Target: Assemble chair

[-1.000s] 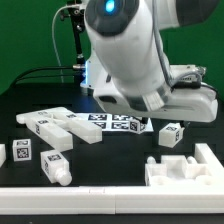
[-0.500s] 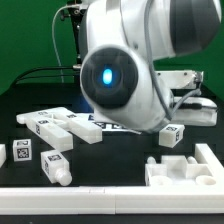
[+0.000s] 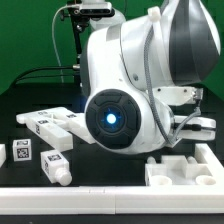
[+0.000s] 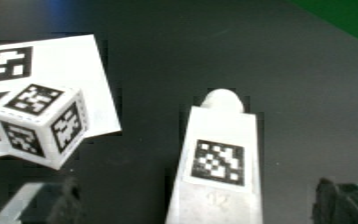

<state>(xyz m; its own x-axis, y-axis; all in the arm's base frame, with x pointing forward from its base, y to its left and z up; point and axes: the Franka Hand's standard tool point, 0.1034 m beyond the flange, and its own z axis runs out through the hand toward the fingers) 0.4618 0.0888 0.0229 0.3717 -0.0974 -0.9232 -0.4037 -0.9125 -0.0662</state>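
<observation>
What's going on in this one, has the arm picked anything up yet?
Not yet. The arm is bent low over the black table and its gripper is open and empty. In the wrist view, a long white chair piece with a tag lies on the table below the open jaws, ungripped. A small tagged block sits beside it, near the marker board. More loose white parts lie at the exterior view's left, unassembled.

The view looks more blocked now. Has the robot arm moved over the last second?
Yes. The arm has dropped lower in the exterior view, now covering the marker board that showed below it before.
</observation>
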